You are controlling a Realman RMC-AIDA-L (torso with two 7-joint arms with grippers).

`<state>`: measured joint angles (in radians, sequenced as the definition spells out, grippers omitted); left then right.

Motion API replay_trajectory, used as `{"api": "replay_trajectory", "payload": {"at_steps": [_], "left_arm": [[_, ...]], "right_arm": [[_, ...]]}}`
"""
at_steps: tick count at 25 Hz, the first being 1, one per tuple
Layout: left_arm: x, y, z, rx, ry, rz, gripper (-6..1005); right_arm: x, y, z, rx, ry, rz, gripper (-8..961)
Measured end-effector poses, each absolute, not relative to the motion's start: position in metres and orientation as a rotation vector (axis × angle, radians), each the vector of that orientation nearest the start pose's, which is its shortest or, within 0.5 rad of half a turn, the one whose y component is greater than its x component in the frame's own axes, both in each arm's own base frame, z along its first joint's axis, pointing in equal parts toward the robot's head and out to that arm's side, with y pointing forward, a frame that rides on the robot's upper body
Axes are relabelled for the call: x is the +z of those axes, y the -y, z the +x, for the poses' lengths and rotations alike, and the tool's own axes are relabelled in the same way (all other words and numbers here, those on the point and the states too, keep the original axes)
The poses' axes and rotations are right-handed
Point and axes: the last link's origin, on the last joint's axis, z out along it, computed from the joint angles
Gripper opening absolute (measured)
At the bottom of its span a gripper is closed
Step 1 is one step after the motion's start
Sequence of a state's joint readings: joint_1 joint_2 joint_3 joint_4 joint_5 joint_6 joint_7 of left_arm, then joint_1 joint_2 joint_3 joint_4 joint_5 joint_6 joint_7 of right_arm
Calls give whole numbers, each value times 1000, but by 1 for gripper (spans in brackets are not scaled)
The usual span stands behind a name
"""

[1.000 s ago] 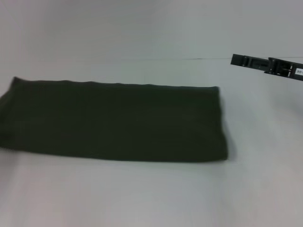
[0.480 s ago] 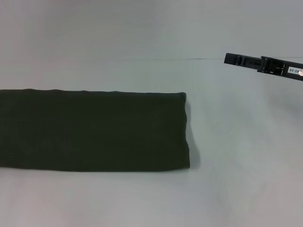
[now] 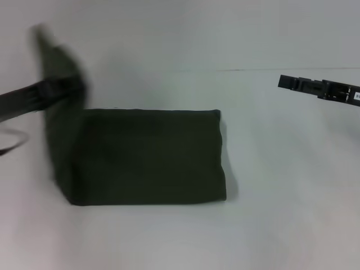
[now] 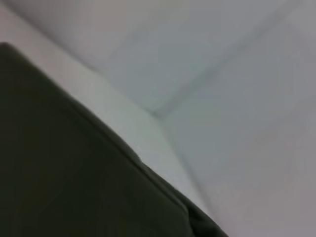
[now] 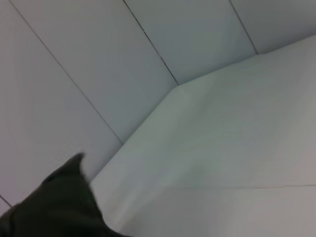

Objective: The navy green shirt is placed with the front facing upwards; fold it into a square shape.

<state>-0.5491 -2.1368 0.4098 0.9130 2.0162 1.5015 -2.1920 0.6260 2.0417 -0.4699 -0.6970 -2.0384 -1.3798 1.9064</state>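
While the shirt (image 3: 149, 157) lies folded into a dark green band across the middle of the pale tabletop (image 3: 281, 225), its left end is lifted off the surface and stands up as a blurred flap, pinched in the left hand (image 3: 56, 89), which comes in from the left edge of the head view on a dark arm. There is one shirt, and no lettering, collar or label shows on it; the flat part is a plain rectangle with its right edge folded square and a soft shadow just beside that edge. The left wrist view shows only a dark slope of shirt cloth against the white surface. Farther back on the right, the right hand (image 3: 287, 82) hangs above the tabletop, well apart from the shirt and touching nothing; whether it is wide or narrow I cannot tell. Beyond it a thin dark seam (image 3: 253, 70) crosses the white surface, and the right wrist view shows pale wall panels (image 5: 123, 59) with fine joints.
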Motion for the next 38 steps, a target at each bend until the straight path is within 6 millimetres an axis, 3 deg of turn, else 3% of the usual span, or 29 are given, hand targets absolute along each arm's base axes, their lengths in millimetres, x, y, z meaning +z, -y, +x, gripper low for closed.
{"api": "replay_trajectory", "payload": {"at_steps": [4, 6, 9, 12, 17, 23, 27, 31, 38], "left_arm": [[19, -376, -215, -1119, 1474, -2277, 116], [-10, -378, -208, -1165, 1535, -2299, 124], [-52, -369, -212, -1167, 1633, -2280, 136], [-96, -344, -219, -1207, 1759, -2194, 149], [-125, -317, -218, -1242, 1710, -2181, 169], [-119, -306, -200, -1357, 1612, -2345, 193], [-95, -297, -193, -1488, 1434, -2500, 350], [-69, -304, -208, -1518, 1326, -2439, 468], [-32, -322, -241, -1344, 1156, -2339, 672]], "right_arm": [[62, -382, 273, 849, -1213, -2266, 899], [67, -378, 277, 857, -1208, -2269, 899], [72, -371, 284, 851, -1210, -2269, 900], [78, -366, 293, 834, -1219, -2255, 900], [79, -361, 300, 815, -1219, -2250, 900], [82, -361, 302, 809, -1250, -2240, 900], [83, -365, 300, 801, -1312, -2231, 900], [82, -373, 289, 788, -1369, -2252, 900], [61, -397, 256, 731, -1528, -2302, 900]]}}
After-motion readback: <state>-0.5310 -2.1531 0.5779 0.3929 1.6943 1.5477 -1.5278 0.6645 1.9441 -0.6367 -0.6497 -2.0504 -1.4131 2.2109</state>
